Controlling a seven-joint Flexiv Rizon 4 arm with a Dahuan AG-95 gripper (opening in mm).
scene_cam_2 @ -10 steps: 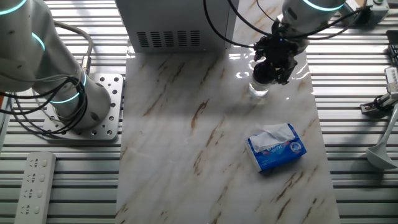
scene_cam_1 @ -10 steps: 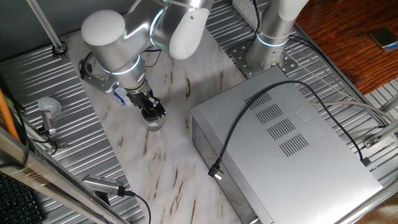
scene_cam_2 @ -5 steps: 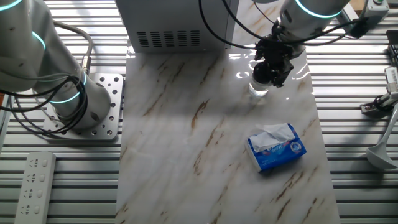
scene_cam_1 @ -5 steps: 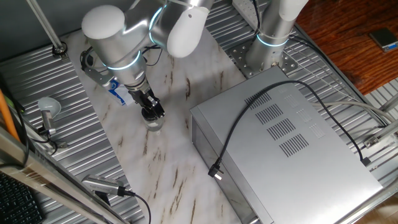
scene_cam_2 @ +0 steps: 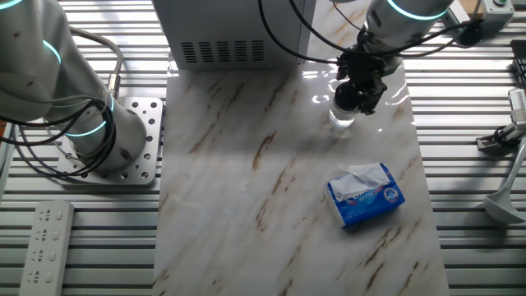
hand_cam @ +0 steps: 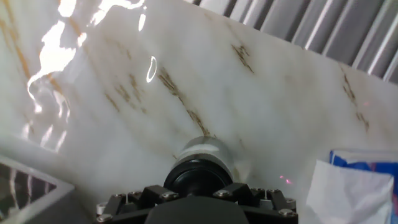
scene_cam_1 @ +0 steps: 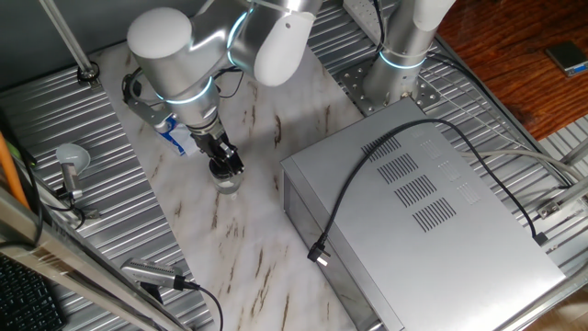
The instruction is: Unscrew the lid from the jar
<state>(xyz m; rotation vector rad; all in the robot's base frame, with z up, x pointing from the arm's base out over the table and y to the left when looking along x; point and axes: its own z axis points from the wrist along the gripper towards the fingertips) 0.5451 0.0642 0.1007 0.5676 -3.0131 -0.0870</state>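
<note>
The small clear jar (scene_cam_1: 227, 186) stands upright on the marble top, left of the grey box. Its black lid (hand_cam: 196, 177) sits on top of the jar (hand_cam: 203, 149) in the hand view. My gripper (scene_cam_1: 224, 165) points straight down over it, with its black fingers shut on the lid. In the other fixed view the gripper (scene_cam_2: 356, 94) hides the lid, and only the glass body of the jar (scene_cam_2: 341, 122) shows below the fingers.
A large grey metal box (scene_cam_1: 413, 202) with a black cable (scene_cam_1: 354, 188) over it lies right of the jar. A blue-and-white packet (scene_cam_2: 366, 195) lies on the marble near the jar. A second arm's base (scene_cam_2: 107, 140) stands on the ribbed metal beside the marble.
The wrist and upper arm have turned a little about the vertical axis, most of it early on. The fingers stay on the lid and the jar stays in place.
</note>
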